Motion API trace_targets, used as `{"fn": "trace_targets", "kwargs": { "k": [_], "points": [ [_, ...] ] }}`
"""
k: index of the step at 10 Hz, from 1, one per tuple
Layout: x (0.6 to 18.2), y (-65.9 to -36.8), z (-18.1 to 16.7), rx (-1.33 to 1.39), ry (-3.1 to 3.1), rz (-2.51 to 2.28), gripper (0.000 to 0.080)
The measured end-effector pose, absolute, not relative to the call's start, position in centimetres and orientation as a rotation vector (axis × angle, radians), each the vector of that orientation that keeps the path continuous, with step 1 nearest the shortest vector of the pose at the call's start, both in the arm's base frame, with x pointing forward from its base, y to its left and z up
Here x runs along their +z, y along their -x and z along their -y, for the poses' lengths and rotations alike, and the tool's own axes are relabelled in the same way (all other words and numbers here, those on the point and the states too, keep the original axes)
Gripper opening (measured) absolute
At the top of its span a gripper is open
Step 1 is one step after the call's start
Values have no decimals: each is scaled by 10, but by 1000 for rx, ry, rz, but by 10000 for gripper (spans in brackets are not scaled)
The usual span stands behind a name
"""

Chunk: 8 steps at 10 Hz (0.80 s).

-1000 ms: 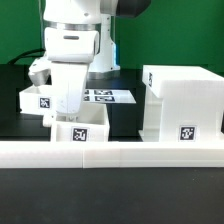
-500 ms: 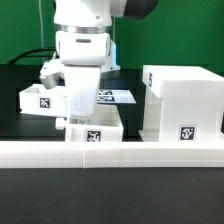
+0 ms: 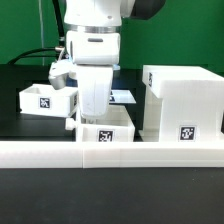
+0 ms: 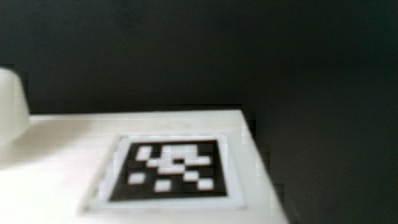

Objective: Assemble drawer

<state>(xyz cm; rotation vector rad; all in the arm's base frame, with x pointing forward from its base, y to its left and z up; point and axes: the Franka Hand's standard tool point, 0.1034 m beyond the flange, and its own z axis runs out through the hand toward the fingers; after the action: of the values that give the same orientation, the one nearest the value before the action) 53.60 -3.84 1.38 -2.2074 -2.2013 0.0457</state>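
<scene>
A: Gripper (image 3: 93,115) clamped or loose?
B: Clamped, on the wall of the small tray (image 3: 107,134). Tray's by the rail (image 3: 40,152), just beside the casing (image 3: 185,100).
A: Risk?
B: Prob. the tray rim snags the casing wall if skewed, then jams or tips.

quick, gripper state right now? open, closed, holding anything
gripper: closed. It is lowered onto the front small tray and holds it by the wall.
</scene>
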Motion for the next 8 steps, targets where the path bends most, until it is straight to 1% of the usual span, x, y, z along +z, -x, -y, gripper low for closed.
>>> {"fn": "trace_targets", "kwargs": {
  "k": [4, 8],
  "points": [
    [14, -540, 20, 28, 2238, 2167, 41],
    [10, -541, 19, -16, 2255, 2182, 41]
  ]
}}
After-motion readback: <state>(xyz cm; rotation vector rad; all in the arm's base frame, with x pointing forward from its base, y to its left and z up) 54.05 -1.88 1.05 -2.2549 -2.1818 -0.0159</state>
